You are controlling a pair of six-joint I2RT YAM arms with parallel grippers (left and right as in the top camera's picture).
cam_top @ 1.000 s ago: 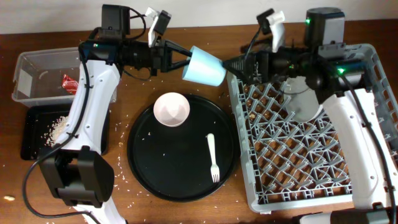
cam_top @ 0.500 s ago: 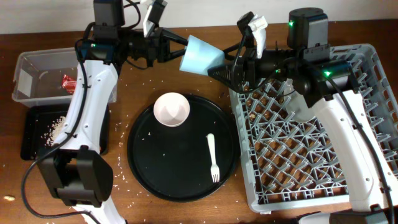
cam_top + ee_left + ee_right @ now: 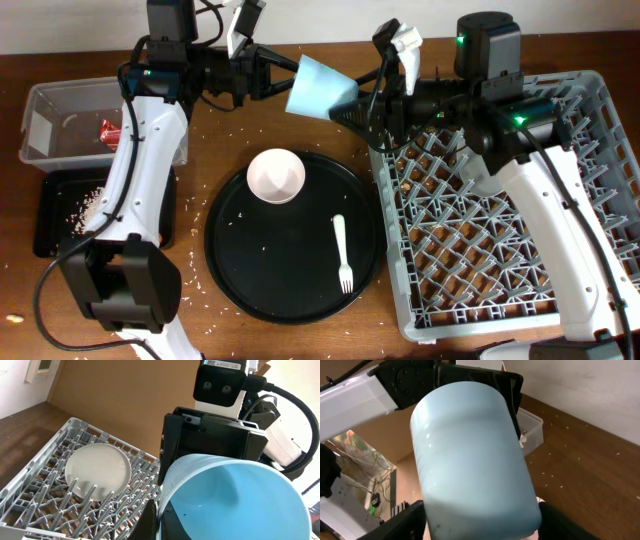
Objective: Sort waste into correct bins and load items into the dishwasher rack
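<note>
The light blue cup (image 3: 318, 88) hung nearly level above the surface by the dishwasher rack (image 3: 480, 230). Its mouth faced the left hand (image 3: 290, 80), which was clamped on the rim. The right hand (image 3: 345, 105) straddled the base, grip unclear, and the cup had drifted slightly left.

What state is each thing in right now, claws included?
Light blue cup: in the air, on its side, between both grippers.
Left gripper: shut on the cup's rim.
Right gripper: fingers flank the cup; grip unclear.
Grey plate: propped among pegs in the rack.
White bowl: upright, empty.
Fork: lying flat.
</note>
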